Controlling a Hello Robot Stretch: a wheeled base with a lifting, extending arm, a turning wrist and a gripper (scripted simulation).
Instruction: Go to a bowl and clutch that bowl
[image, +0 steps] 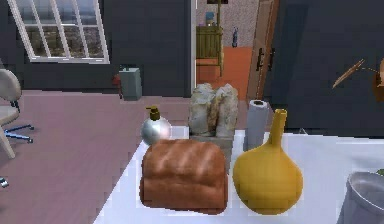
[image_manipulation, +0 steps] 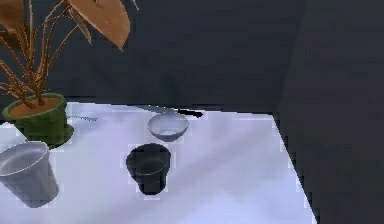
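Bowl (image_manipulation: 168, 126) is in the upper middle of the arm side view, a small grey one on the white surface (image_manipulation: 230, 170), near its far edge. Heads up: a dark cup (image_manipulation: 148, 165) stands near it, lower and a bit left in the frame, so I reckon a sloppy reach could clip it and tip it over. A thin utensil (image_manipulation: 185, 112) just behind the bowl might get shoved off too. As for the fingers, you honestly can't tell their state.
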